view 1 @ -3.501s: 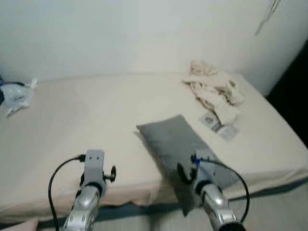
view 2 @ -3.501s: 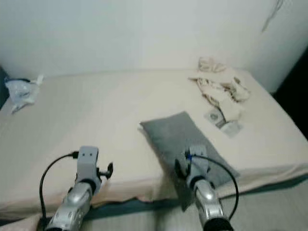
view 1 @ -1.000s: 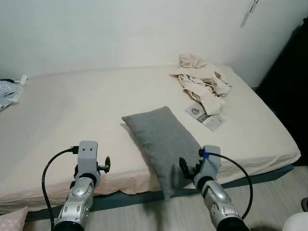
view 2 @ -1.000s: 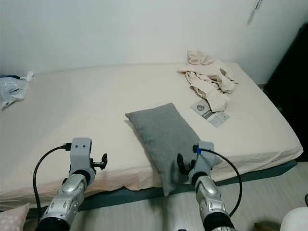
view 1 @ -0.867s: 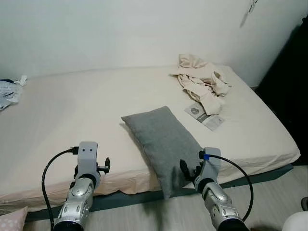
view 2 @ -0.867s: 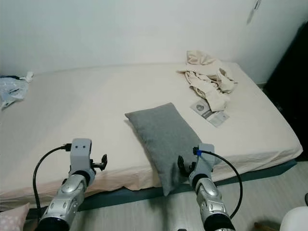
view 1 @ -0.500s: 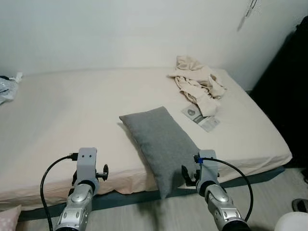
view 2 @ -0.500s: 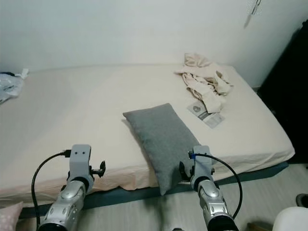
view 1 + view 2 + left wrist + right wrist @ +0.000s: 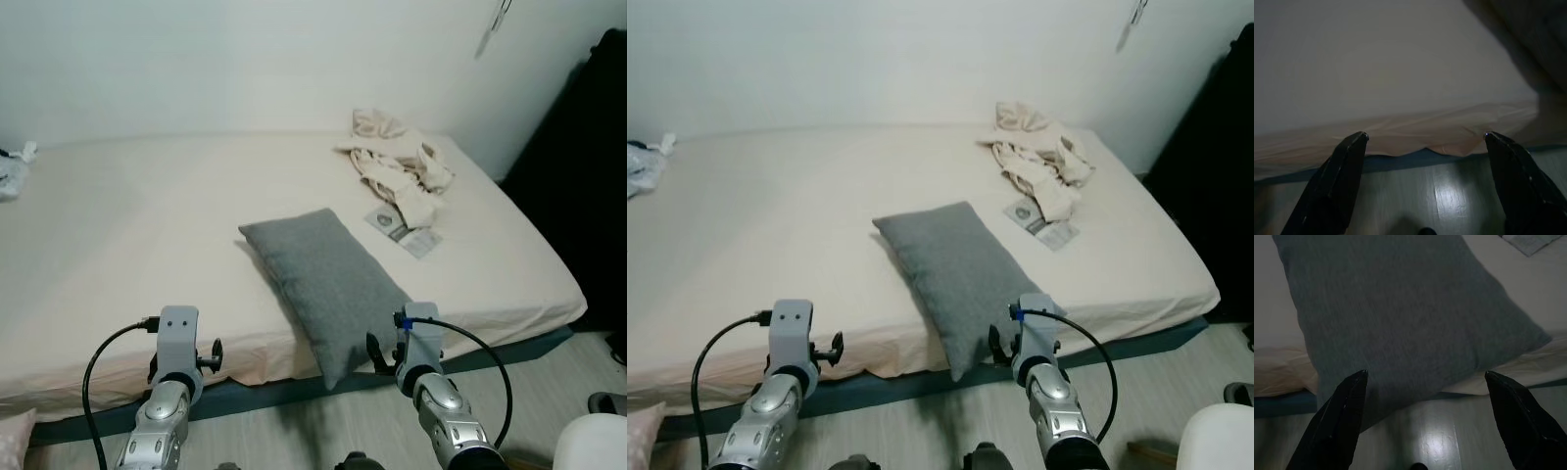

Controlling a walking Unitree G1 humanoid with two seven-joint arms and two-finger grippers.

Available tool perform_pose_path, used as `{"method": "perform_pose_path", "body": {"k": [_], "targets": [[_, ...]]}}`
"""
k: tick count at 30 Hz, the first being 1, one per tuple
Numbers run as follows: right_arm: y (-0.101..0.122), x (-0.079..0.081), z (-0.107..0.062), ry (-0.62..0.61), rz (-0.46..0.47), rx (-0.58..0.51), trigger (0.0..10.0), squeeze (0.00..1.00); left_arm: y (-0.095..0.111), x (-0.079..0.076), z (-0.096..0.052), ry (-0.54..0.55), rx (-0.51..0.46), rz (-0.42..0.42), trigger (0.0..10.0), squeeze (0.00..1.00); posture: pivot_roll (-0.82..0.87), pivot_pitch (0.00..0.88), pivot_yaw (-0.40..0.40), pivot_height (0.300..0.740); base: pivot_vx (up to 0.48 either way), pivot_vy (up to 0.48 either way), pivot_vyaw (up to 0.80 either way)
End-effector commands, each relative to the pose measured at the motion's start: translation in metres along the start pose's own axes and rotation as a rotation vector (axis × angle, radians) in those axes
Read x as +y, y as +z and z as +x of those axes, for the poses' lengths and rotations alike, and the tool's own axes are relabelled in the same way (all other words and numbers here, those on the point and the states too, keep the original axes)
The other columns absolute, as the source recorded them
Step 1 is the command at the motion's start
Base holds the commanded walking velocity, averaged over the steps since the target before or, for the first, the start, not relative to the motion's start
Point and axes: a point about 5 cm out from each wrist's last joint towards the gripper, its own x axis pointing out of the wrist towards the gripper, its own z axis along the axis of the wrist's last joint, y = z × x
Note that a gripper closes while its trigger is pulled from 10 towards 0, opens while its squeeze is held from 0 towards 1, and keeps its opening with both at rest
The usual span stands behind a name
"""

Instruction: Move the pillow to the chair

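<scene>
The grey rectangular fabric pillow [image 9: 325, 284] lies slantwise on the cream-sheeted bed [image 9: 147, 225], its near corner drooping over the front edge of the mattress. The head views also take in a heap of crumpled beige clothes [image 9: 397, 171] towards the far right corner, a small printed paper packet [image 9: 404, 231] just in front of that heap, and the pale wooden floor [image 9: 1156, 392] below the bed. The right wrist view looks closely at the pillow's overhanging corner above the floor; the left wrist view faces the bare sheet edge, with the pillow as a dark shape at one corner.

Against the frames of a second ago, the bed sits a little further off and the whole scene has slid, so the camera has backed away; the pillow lies as it did.

The right gripper [image 9: 1420, 416] hangs before the pillow's corner, jaws wide apart, touching nothing. The left gripper [image 9: 1425, 181] faces the mattress edge, jaws equally wide, empty.
</scene>
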Motion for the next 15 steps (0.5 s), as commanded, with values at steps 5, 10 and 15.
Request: {"method": "perform_pose_path", "body": {"k": [5,10,15], "targets": [[-0.0048,0.0011,-0.0020,-0.012,0.041,0.017,10.0,0.00,-0.0048,-0.0048,-0.0020,-0.024,0.029,0.004,10.0,0.00,-0.03,0.144,-0.040,0.622,0.000,0.000,0.00],[-0.0055,0.0013,-0.0038,-0.019,0.075,-0.001,10.0,0.00,-0.0055,-0.0057,-0.0041,-0.041,0.030,0.020,10.0,0.00,-0.03,0.146,-0.026,0.622,0.000,0.000,0.00],[-0.0038,0.0022,-0.0073,0.000,0.138,-0.047,10.0,0.00,-0.0032,-0.0042,-0.0042,-0.045,0.021,0.021,10.0,0.00,-0.02,0.152,-0.018,0.597,0.000,0.000,0.00]]}}
